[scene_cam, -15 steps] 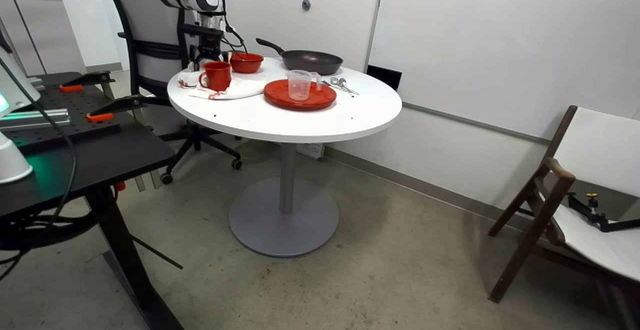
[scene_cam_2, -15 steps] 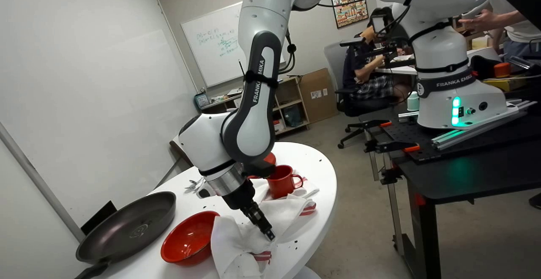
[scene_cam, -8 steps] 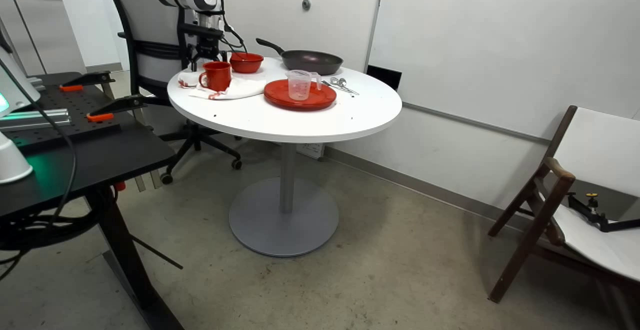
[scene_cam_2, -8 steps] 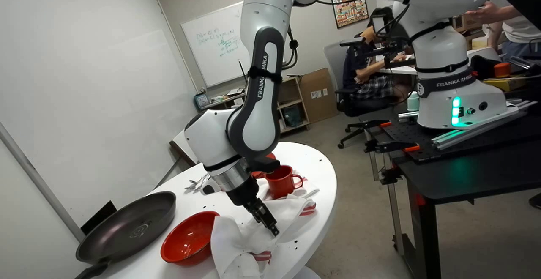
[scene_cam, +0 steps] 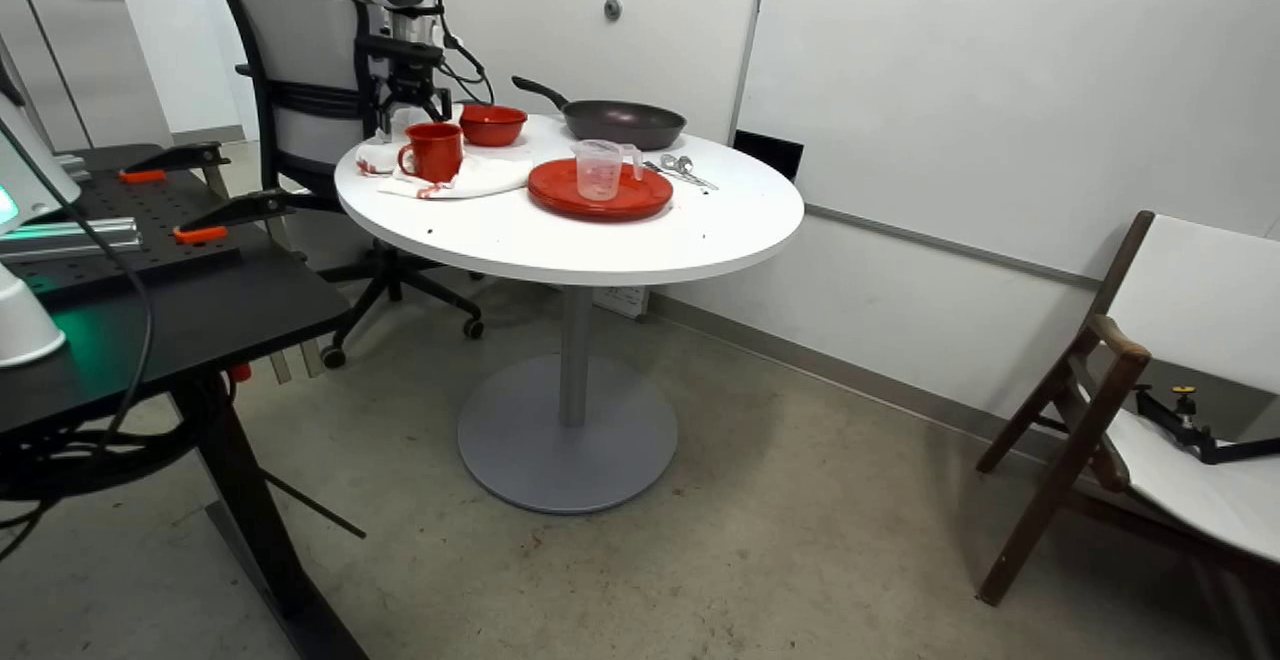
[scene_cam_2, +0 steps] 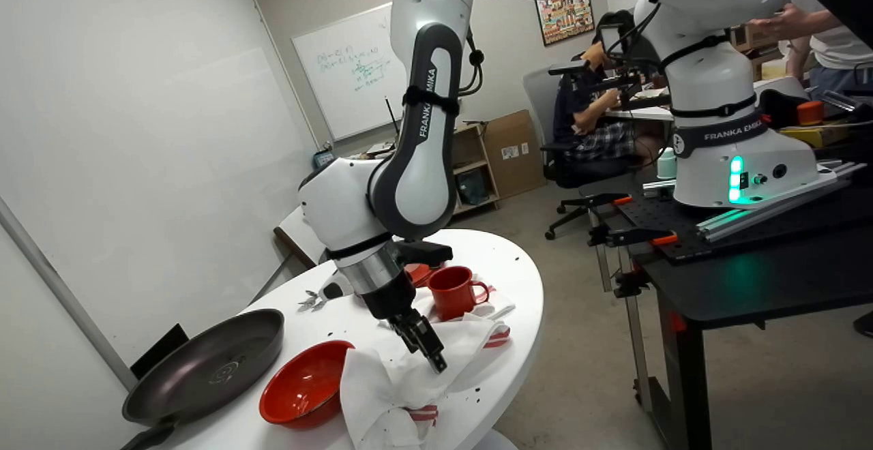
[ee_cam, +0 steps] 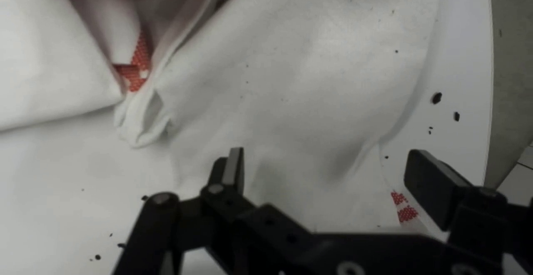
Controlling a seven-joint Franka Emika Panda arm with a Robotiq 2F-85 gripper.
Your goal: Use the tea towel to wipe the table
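The tea towel, white with red stripes, lies rumpled on the white round table, near its edge. In an exterior view the towel stretches from the red mug to the red bowl. My gripper hangs over it, open, its fingers wide apart and nothing held between them. Cloth shows below the gap, with a red-striped corner near one finger. An exterior view has the gripper tilted just above the cloth; elsewhere the red mug partly hides the towel.
A red mug stands at the towel's folds; a red bowl adjoins it. A dark frying pan, red plates bearing a clear measuring cup, and metal utensils share the table. Dark crumbs dot its top.
My gripper has risen a little above the towel and shifted slightly; its arm has lifted with it. Towel, mug and bowl have not moved.
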